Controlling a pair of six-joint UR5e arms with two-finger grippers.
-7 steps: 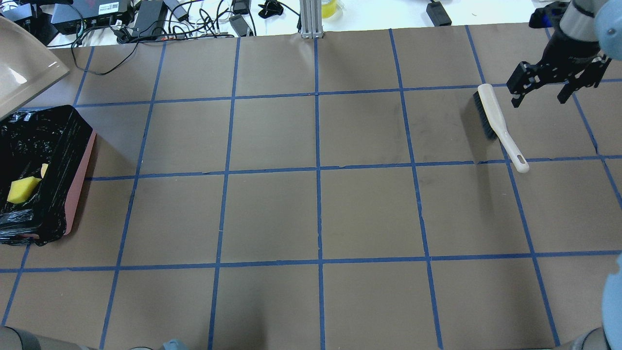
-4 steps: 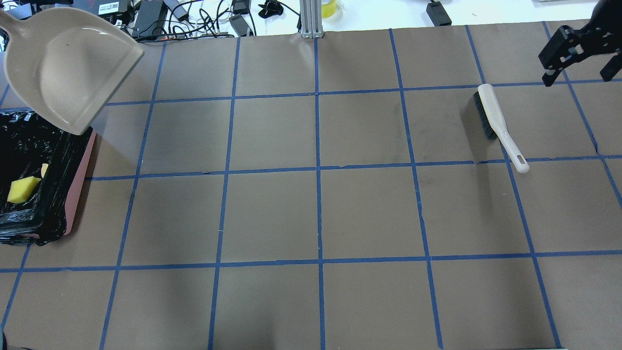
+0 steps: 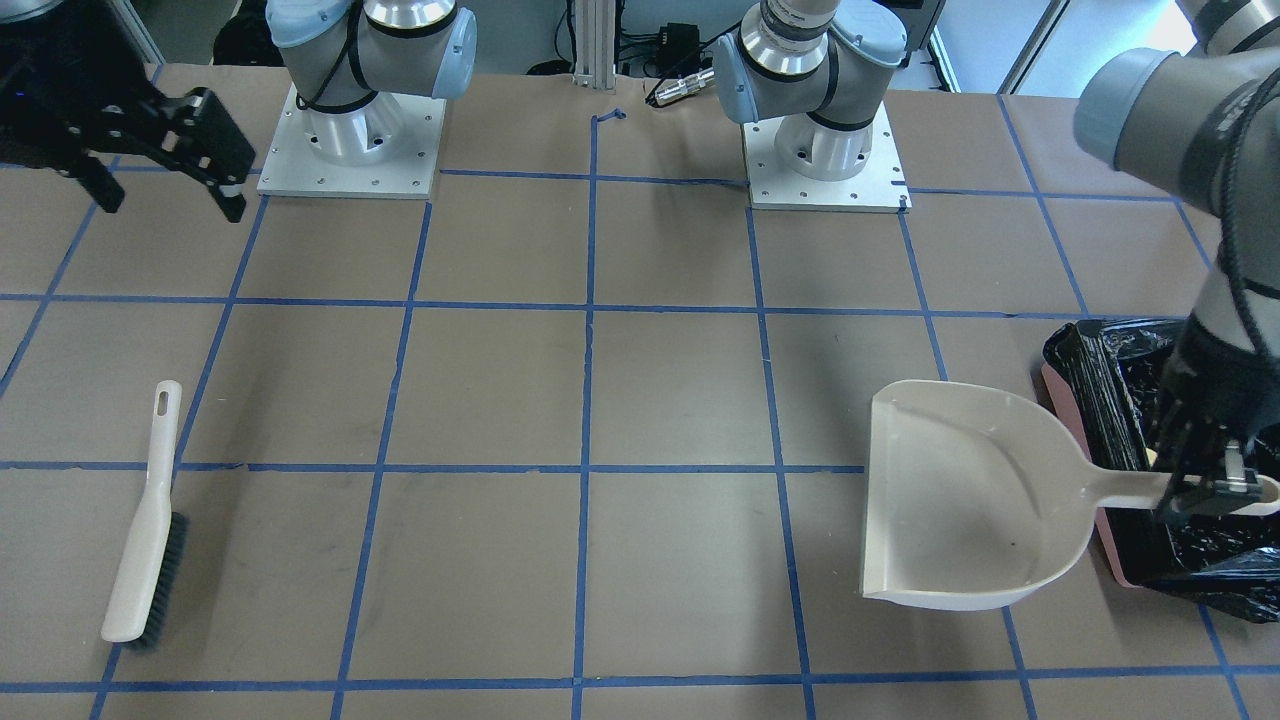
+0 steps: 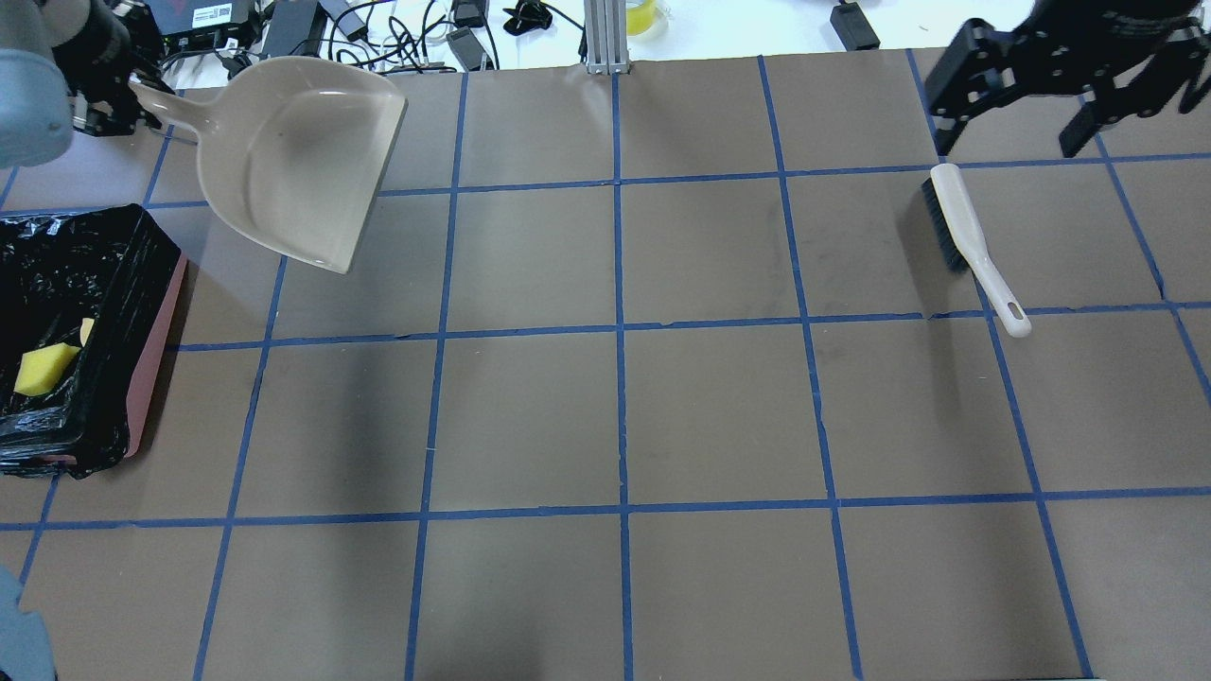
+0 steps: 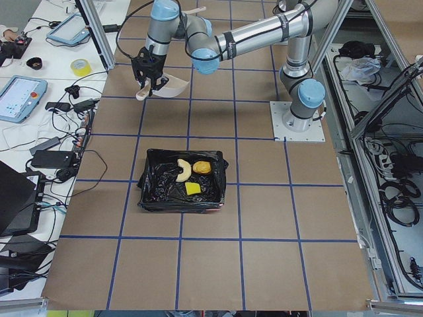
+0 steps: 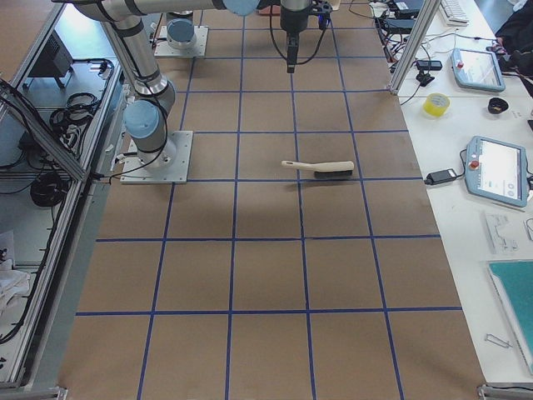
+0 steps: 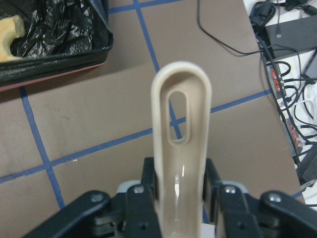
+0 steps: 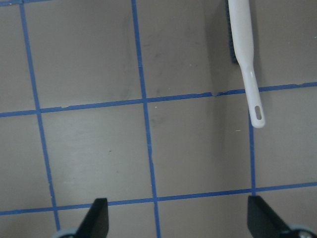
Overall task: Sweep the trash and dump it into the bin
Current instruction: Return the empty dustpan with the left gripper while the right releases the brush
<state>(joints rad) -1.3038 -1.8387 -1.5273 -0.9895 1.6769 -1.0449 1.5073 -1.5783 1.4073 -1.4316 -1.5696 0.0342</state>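
Observation:
The bin point(image 4: 151, 369), pink and lined with a black bag, stands at the table's left edge. In it lie a yellow-green wedge point(image 4: 43, 369), a tan croissant point(image 5: 184, 170) and a golden-brown lump point(image 5: 201, 168). My left gripper point(image 4: 123, 95) is shut on the handle of the beige dustpan point(image 4: 293, 161) and holds it in the air beyond the bin. The pan looks empty. My right gripper point(image 4: 1008, 142) is open and empty, raised high to the left of the brush point(image 4: 970, 246), on the robot's side of it.
The brush lies flat on the table at the right, handle toward the robot; it also shows in the right wrist view point(image 8: 242, 49). Cables and power bricks point(image 4: 284, 38) crowd the far edge behind the dustpan. The brown table point(image 4: 615, 416) carries a blue tape grid.
The left gripper has swung the dustpan rightward, from over the bin's far corner out over the table. The right gripper has risen and shifted left, away from the brush.

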